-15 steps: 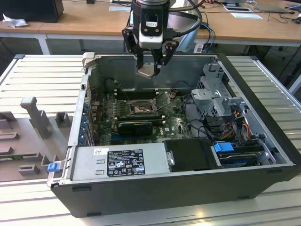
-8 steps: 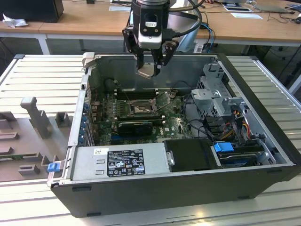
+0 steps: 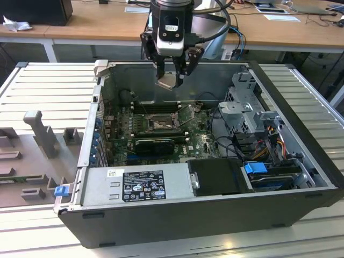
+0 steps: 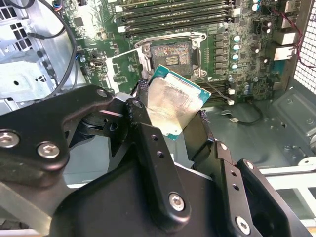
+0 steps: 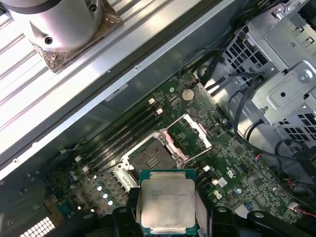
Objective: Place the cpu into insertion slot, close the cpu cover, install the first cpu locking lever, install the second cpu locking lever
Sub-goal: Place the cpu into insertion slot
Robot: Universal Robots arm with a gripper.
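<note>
My gripper hangs over the open computer case, shut on the cpu. The cpu is a flat square chip with a pale metal face and a green edge, held tilted between the black fingers in both wrist views. Below and apart from it, the insertion slot lies on the green motherboard with its dark pin field bare. The cpu cover is swung open beside the slot, a silver frame with a window. In the exterior view the slot sits lower in the picture than the gripper.
Long black memory slots run along one side of the socket. A metal drive cage with cables fills the exterior view's right of the case. The power supply lies along the near wall. Grey fixtures stand on the table outside.
</note>
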